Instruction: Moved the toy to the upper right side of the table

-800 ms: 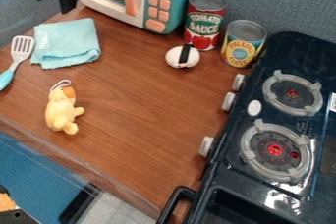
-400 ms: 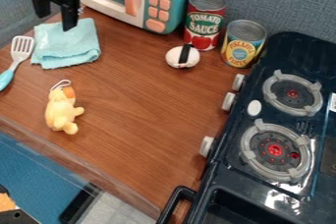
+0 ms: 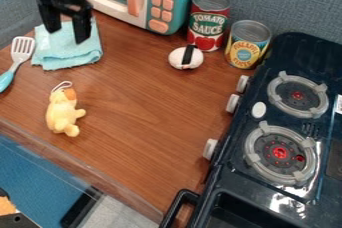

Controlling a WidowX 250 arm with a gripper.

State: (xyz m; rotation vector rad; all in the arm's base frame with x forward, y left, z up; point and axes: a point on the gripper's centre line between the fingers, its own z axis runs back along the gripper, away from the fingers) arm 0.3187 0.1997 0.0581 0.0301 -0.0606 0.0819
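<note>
Red can (image 3: 208,22) at the back carries large pale lettering above printed red fruit; the yellow-and-blue can (image 3: 248,44) just beside it carries a lettered round label. A small white label (image 3: 339,104) marks the right side of the dark stove (image 3: 230,192). Gripper (image 3: 65,36) hangs over the light blue cloth (image 3: 77,54), left of the toy microwave (image 3: 160,2); its fingers are spread, with a gap between the tips. The yellow plush toy (image 3: 62,112) lies on the left part of the wooden table (image 3: 150,117), near its front edge and apart from the cloth; a stretch of wood extends from the toy to the stove knobs. The black-banded white piece (image 3: 186,57) lies in front of the red can. Spatula (image 3: 21,52) lies at the left edge, near the cloth.
</note>
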